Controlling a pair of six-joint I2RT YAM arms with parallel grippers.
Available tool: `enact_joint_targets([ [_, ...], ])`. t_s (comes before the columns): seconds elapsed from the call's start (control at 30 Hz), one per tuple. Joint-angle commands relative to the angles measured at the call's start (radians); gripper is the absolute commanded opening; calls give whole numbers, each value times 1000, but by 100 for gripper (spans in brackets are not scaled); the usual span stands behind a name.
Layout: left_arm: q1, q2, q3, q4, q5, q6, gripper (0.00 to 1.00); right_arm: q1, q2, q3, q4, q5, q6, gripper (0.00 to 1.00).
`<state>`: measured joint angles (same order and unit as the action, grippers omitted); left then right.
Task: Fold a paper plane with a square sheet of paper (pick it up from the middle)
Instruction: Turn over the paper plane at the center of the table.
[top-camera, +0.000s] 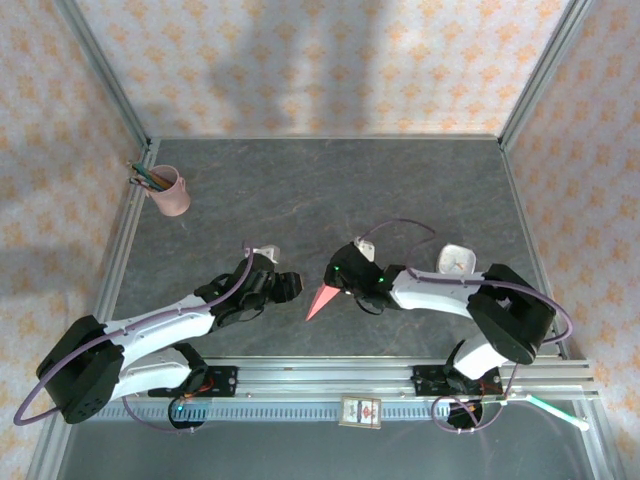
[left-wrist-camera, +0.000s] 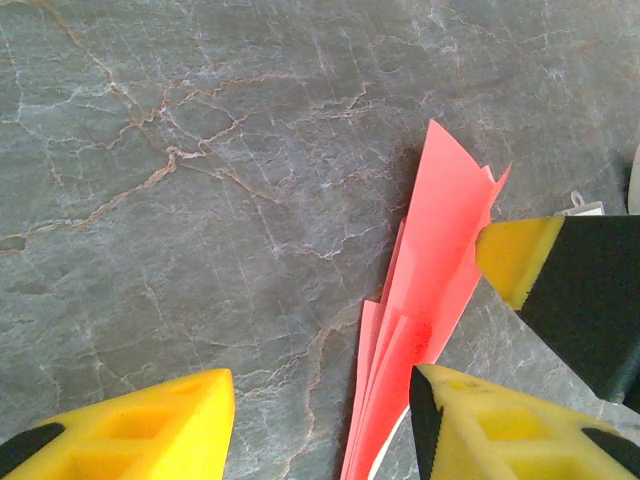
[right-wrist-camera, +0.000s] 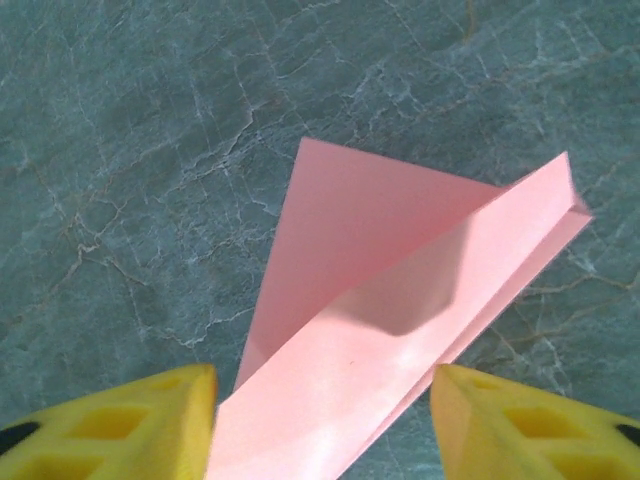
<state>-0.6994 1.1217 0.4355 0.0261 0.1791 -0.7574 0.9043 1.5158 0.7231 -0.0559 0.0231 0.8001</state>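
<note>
Grey marbled tabletop (top-camera: 400, 190) fills my screens, with patterned paper on the walls behind it. On the overhead feed the paper plane (top-camera: 322, 300) sits toward the 6 o'clock side of the table, between my two tools. My right gripper (right-wrist-camera: 322, 385) covers its broad end from about 2 o'clock, fingers spread to either side of the folded strip. The paper meets one finger and a sliver of table shows beside the other, so I read this as straddling, not pinching. I judge it is placed there to steady the layers along the centre crease. One of its fingers (left-wrist-camera: 510, 255) touches the paper's edge on the left wrist feed. My left gripper (left-wrist-camera: 320, 385) waits at the plane's 9 o'clock with its fingers also spread and nothing held. The fanned layers lie just inside one fingertip, which looks well placed for pressing or taking over. Overhead, the long axis runs roughly 1 to 7 o'clock, with the sharp nose at the 7 o'clock end.
</note>
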Motion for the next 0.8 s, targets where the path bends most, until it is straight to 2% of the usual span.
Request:
enact_joint_targets([
  [0.0,6,3,-12,13,12,20,52,-3,-16,-19,-9,41,16,53],
  [0.27,6,6,-17,34,43,19,54,6,5,25,-15,19,10,71],
  [0.37,6,1,-22,41,45,18,55,7,43,34,-40,36,27,72],
  [0.5,6,2,-24,41,48,16,56,6,62,36,-41,39,43,67],
  [0.77,6,0,-29,43,46,15,57,7,6,10,-35,38,65,48],
])
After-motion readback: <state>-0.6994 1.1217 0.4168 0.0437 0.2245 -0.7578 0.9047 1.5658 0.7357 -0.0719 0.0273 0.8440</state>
